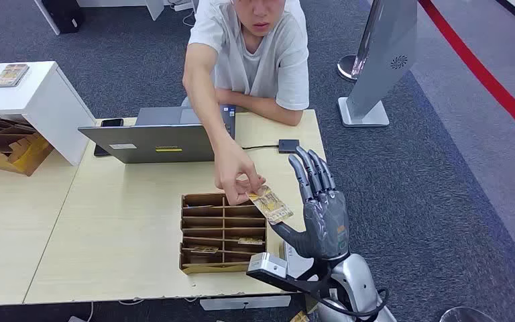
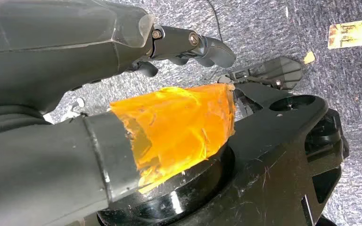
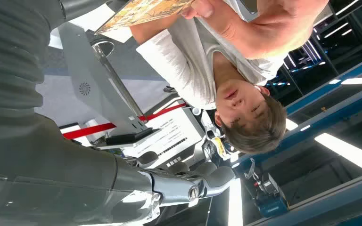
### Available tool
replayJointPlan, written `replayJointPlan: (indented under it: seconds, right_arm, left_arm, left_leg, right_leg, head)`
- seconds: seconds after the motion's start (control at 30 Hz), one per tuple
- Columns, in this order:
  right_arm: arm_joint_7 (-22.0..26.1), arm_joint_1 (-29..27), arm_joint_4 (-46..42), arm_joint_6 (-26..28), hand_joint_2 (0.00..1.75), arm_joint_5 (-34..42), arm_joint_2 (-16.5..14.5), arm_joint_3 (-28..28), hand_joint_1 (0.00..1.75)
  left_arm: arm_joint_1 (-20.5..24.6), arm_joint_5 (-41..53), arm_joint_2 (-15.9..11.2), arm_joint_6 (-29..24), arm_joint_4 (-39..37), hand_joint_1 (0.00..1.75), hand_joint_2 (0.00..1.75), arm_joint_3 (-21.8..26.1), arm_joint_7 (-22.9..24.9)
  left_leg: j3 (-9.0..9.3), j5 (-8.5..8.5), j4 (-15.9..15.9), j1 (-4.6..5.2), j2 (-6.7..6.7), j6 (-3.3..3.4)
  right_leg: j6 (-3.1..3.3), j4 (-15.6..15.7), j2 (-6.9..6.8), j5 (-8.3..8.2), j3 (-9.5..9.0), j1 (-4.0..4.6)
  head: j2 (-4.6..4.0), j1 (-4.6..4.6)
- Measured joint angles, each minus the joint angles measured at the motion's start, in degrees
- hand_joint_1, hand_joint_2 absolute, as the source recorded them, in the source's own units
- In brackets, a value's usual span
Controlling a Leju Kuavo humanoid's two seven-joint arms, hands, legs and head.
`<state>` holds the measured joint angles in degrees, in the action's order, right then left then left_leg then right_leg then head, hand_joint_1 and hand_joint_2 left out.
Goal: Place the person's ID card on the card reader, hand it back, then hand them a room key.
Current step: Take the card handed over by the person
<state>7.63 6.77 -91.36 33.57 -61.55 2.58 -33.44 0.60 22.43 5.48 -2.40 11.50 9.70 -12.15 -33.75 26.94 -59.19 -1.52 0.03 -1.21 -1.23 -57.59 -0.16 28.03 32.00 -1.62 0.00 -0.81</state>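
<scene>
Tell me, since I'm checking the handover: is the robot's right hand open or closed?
Open. The right hand is raised with its fingers straight and apart, holding nothing; the person's hand holds the yellowish patterned card beside it.

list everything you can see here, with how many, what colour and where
Card: one, yellowish patterned, pinched in the person's hand beside the right hand.
Cardboard organisers: two, brown, one mid-table and one at the left edge.
Laptop: one, grey, table's far side.
Card reader: one, dark, cabled, by the laptop.
Phone: one, black, behind the laptop.
Kiosk stand: one, grey, on the carpet.
Person: one, white shirt, behind the table.
Right hand: one, grey, raised, fingers apart.
Left hand: one, dark, above carpet.
</scene>
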Motion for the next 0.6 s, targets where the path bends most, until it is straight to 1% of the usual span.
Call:
replayJointPlan:
  seconds: [0.37, 0.4, 0.43, 0.5, 0.53, 0.57, 0.6]
  right_arm:
    - [-0.3, -0.03, 0.02, 0.02, 1.75, -0.01, 0.03, 0.01, 0.0]
    - [-0.39, -0.05, 0.02, 0.02, 1.75, -0.02, 0.03, 0.02, 0.23]
    - [-0.44, -0.07, 0.02, 0.02, 1.75, -0.04, 0.04, 0.03, 0.62]
    - [-0.52, -0.12, 0.02, 0.01, 1.75, -0.07, 0.05, 0.05, 1.49]
    - [-0.56, -0.14, 0.02, -0.01, 1.75, -0.07, 0.05, 0.06, 1.7]
    - [-0.58, -0.16, 0.02, -0.04, 1.75, -0.07, 0.06, 0.07, 1.75]
    - [-0.59, -0.18, 0.02, -0.07, 1.75, -0.07, 0.07, 0.07, 1.75]
  left_arm:
    - [0.0, 0.04, -0.01, 0.0, 0.0, 0.0, 0.0, 0.0, 0.0]
    - [0.0, 0.05, -0.01, 0.0, 0.0, 0.0, 0.0, 0.0, 0.0]
    - [0.0, 0.07, -0.01, 0.0, 0.0, 0.0, 0.0, 0.0, 0.0]
    - [0.0, 0.13, -0.01, 0.0, 0.0, 0.0, 0.0, 0.0, 0.0]
    - [0.0, 0.17, -0.01, 0.0, 0.0, 0.0, 0.0, 0.0, 0.0]
    - [0.0, 0.2, -0.01, 0.0, 0.0, 0.0, 0.0, 0.0, 0.0]
    - [0.0, 0.23, -0.01, 0.0, 0.0, 0.0, 0.0, 0.0, 0.01]
  left_leg:
    - [0.0, 0.0, 0.0, 0.0, 0.0, 0.0]
    - [0.0, 0.0, 0.0, 0.0, 0.0, 0.0]
    - [0.0, 0.0, 0.0, 0.0, 0.0, 0.0]
    - [0.0, 0.0, 0.0, 0.0, 0.0, 0.0]
    - [0.0, 0.0, 0.0, 0.0, 0.0, 0.0]
    - [0.0, 0.0, 0.0, 0.0, 0.0, 0.0]
    - [0.0, 0.0, 0.0, 0.0, 0.0, 0.0]
  right_leg:
    - [0.0, 0.0, 0.0, 0.0, 0.0, 0.0]
    - [0.0, 0.0, 0.0, 0.0, 0.0, 0.0]
    - [0.0, 0.0, 0.0, 0.0, 0.0, 0.0]
    - [0.0, 0.0, 0.0, 0.0, 0.0, 0.0]
    - [0.0, 0.0, 0.0, 0.0, 0.0, 0.0]
    - [0.0, 0.0, 0.0, 0.0, 0.0, 0.0]
    - [0.0, 0.0, 0.0, 0.0, 0.0, 0.0]
  head:
    - [0.0, 0.0]
    - [0.0, 0.0]
    - [0.0, 0.0]
    - [0.0, 0.0]
    - [0.0, 0.0]
    - [0.0, 0.0]
    - [0.0, 0.01]
